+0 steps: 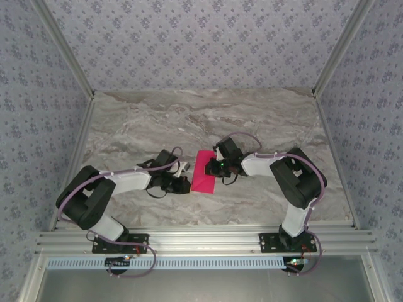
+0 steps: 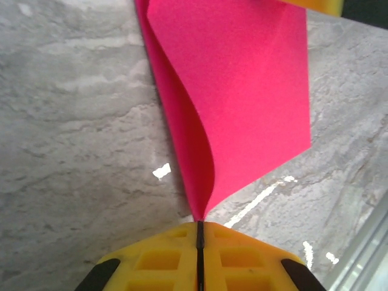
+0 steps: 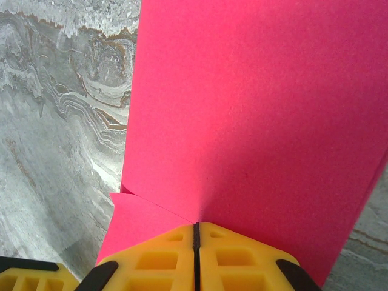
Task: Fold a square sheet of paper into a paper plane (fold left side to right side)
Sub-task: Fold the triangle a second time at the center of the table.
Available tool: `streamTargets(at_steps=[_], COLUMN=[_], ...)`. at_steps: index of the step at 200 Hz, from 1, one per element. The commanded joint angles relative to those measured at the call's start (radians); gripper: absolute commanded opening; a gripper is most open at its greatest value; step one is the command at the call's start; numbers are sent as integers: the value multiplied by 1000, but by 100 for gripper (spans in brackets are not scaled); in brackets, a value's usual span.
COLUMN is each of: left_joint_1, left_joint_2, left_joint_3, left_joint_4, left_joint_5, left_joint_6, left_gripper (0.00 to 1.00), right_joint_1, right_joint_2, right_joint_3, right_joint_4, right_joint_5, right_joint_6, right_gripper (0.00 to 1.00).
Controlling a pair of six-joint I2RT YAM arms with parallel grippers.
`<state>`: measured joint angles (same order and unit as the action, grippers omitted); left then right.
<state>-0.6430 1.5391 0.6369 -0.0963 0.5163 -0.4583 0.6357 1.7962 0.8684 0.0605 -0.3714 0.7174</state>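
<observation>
Lab booth: wallpapered walls (image 1: 201, 38), aluminium frame (image 1: 208, 240)

Bare table (image 1: 189, 119) beyond the pink sheet (image 1: 203, 177); left claw (image 1: 189, 184) and right claw (image 1: 217, 167) tight against its sides.

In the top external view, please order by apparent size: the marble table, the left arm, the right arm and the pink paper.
1. Marble table, by far the largest.
2. Left arm and right arm: they look about alike, so unranked.
3. Pink paper, the smallest.
</observation>
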Motion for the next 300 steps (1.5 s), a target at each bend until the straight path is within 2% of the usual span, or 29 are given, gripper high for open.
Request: streamTargets(at_steps=[1, 27, 58, 82, 121, 160, 213, 244, 300], left_joint_1=[1, 1, 3, 2, -1, -2, -5, -7, -7], left_joint_2=[-6, 4, -27, -40, 45, 123, 159, 162, 159], left_joint_3=[51, 69, 76, 60, 89, 108, 80, 61, 55], left_joint_4=[31, 30, -65, -28, 5, -17, -20, -13, -11], left_joint_5=[79, 81, 5, 54, 88, -5, -39, -44, -50], left_joint_6=[-15, -4, 36, 25, 32, 43, 46, 47, 47], left_gripper=[8, 8, 8, 10, 10, 10, 7, 6, 6], right_joint_1=[-1, 0, 1, 0, 0, 0, -1, 20, 100], right_joint_2=[34, 33, 31, 34, 37, 23, -93, -136, -70], right_joint_3=[-3, -2, -2, 4, 7, 2, -49, -68, -42], right_joint_4=[-61, -63, -64, -64, -65, -47, 56, 45, 54], right_joint_5=[45, 43, 44, 42, 41, 30, -5, -47, -67], right_joint_6=[-13, -13, -13, -15, -14, -16, -42, -55, -38], right_gripper=[10, 10, 11, 10, 10, 10, 11, 9, 9])
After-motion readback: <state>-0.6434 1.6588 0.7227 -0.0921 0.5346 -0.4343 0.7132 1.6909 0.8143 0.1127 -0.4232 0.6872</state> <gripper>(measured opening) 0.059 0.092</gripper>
